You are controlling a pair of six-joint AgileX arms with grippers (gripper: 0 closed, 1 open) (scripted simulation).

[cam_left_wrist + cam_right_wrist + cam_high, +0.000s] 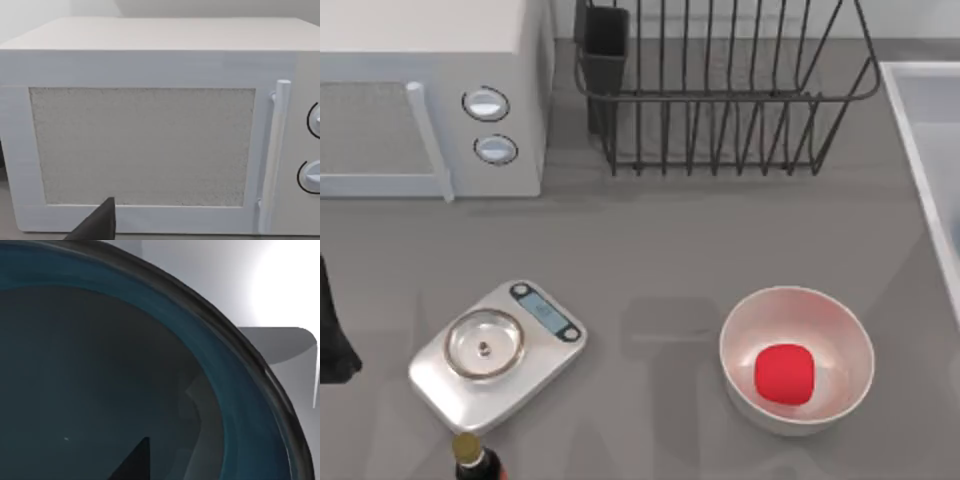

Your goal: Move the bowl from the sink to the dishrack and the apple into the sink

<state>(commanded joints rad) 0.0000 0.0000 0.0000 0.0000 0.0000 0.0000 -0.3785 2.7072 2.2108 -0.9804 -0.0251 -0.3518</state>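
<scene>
The microwave [430,95] sits at the table's far left, cut off by the top view's edge; the left wrist view faces its door [142,147], handle [275,150] and two knobs, both clipped at the frame edge. The dishrack [720,90] stands at the far middle, its back cropped, with the dark cutlery cup [603,45] at its left corner. The sink [920,130] shows as a pale rim and a strip of basin along the right edge — most of it lies out of frame.

Near the front right, the white bowl [798,360] holds the apple [785,373]. The scale [498,352] sits front left, and a bottle [475,460] just before it is cut off at the bottom.

A second bowl [235,390] appears very close in the right wrist view: a teal inner wall under a dark rim, with pale sink wall behind it, so it is in the sink. A dark finger [135,462] of the right gripper pokes in over the bowl's inside; I cannot tell how wide that gripper stands.

The left arm [332,330] is a dark shape at the left edge. One finger [97,225] of the left gripper shows before the microwave — its opening cannot be told.
</scene>
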